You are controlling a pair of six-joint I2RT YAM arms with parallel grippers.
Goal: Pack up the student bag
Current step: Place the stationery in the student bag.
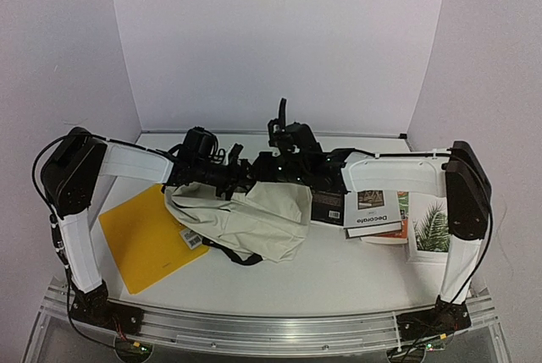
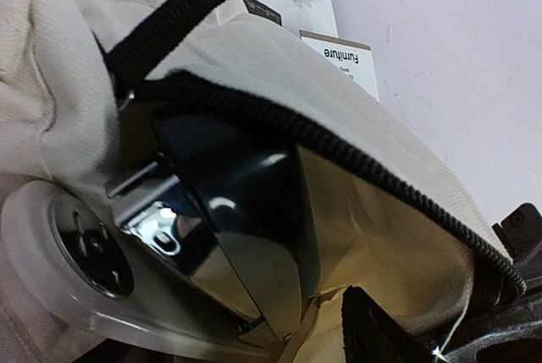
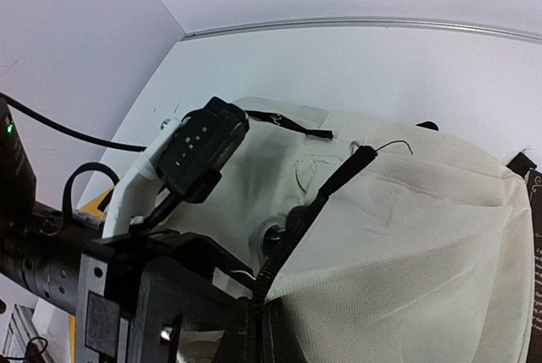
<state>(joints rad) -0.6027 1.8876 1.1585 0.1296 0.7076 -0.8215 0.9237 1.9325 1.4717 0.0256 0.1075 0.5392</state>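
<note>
The student bag [image 1: 254, 219], cream fabric with black zipper trim, lies slumped at the table's middle. My left gripper [image 1: 240, 178] comes in from the left at the bag's upper rim. In the left wrist view [image 2: 330, 321] its jaws stand open just under the black zipper edge [image 2: 339, 147], and a glossy black shape sits inside the opening. My right gripper [image 1: 269, 170] meets the same rim from the right. In the right wrist view [image 3: 269, 329] it is shut on the zipper trim of the bag [image 3: 406, 236], holding it raised.
A yellow folder [image 1: 148, 236] lies flat left of the bag. A black book [image 1: 326, 206], a white "Decorate" book [image 1: 373, 211] and a leaf-print book [image 1: 432, 228] lie to its right. White walls close three sides. The left arm's wrist [image 3: 199, 147] shows beside the right gripper.
</note>
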